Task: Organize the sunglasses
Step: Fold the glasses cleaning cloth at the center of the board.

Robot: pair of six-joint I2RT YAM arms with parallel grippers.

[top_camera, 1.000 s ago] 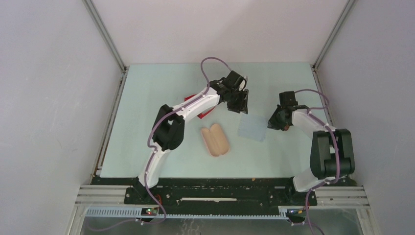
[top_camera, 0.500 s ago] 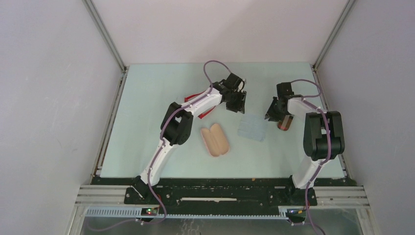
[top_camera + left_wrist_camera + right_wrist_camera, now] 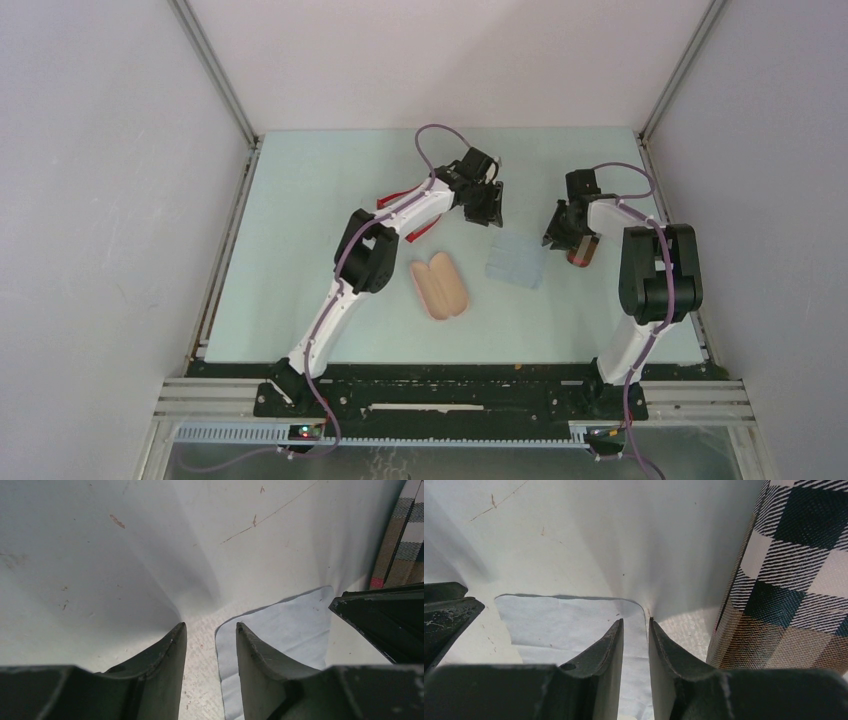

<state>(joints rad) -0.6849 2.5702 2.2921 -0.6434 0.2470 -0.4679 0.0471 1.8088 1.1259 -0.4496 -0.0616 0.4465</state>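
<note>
**Red pair parked under left arm, both grippers working the cloth corners**

The red plastic-framed sunglasses [image 3: 424, 232] are lying in the far half of the tabletop [image 3: 300, 300], a little left of centre. They are mostly hidden under the left arm, with only two red streaks showing on either side of it. Both streaks are running near-left to far-right, so the long axis is probably lying that way, along the arm. The frame front is not showing, so I cannot tell which way the lenses are facing. The slim orange-lens pair is not showing in any view.

Toward the near edge, an open pink oblong case [image 3: 440, 285] is sitting at about mid-table with both halves up. It is likely waiting to take a pair. A pale blue square cloth [image 3: 515, 262] is lying flat just right of it. A plaid oblong case [image 3: 583, 250] is resting beyond that, toward the right edge.

The left gripper [image 3: 209, 630] is hanging low with jaws parted and nothing between them. One cloth corner is lying just beside its right finger. The right gripper [image 3: 636, 622] is hovering over another corner with jaws only narrowly parted, and nothing looks clamped. The plaid case is standing close on its right. One gripper per corner suggests a two-point pinch that would be keeping the cloth flat when lifted.
</note>
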